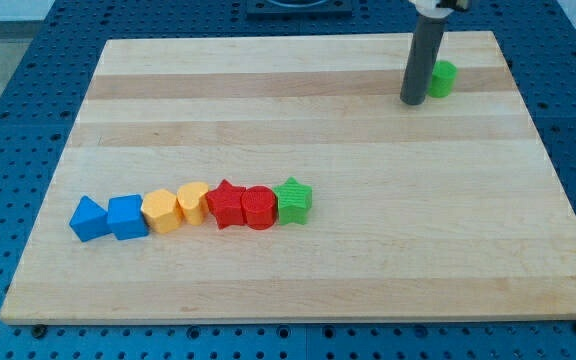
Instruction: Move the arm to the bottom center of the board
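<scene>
My tip (412,101) rests on the wooden board (298,290) near the view's top right. A green block (442,78) sits just to the tip's right, partly hidden behind the rod. A row of blocks lies at the lower left, far from the tip: a blue triangular block (88,218), a blue cube (126,216), an orange block (160,211), a yellow heart-shaped block (192,201), a red star (227,203), a red cylinder (258,207) and a green star (293,199). They touch one another in a line.
The board lies on a blue perforated table (8,130) that shows on all sides. The arm's white mount (438,5) is at the view's top edge.
</scene>
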Robot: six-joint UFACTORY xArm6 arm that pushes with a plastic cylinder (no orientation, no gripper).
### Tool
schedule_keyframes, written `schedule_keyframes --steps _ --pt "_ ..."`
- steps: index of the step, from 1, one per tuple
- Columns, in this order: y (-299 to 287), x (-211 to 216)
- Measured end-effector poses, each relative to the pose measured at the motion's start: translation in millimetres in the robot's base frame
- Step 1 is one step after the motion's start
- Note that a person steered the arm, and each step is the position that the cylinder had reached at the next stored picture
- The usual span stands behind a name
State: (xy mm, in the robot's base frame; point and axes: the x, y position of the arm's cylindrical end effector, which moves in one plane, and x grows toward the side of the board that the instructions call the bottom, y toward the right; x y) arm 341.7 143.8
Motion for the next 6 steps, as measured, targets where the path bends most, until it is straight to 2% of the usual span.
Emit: schedule_keyframes --steps 1,3,4,6 --pt "8 6" --pt "50 -26" --pt "51 1" --pt "33 162"
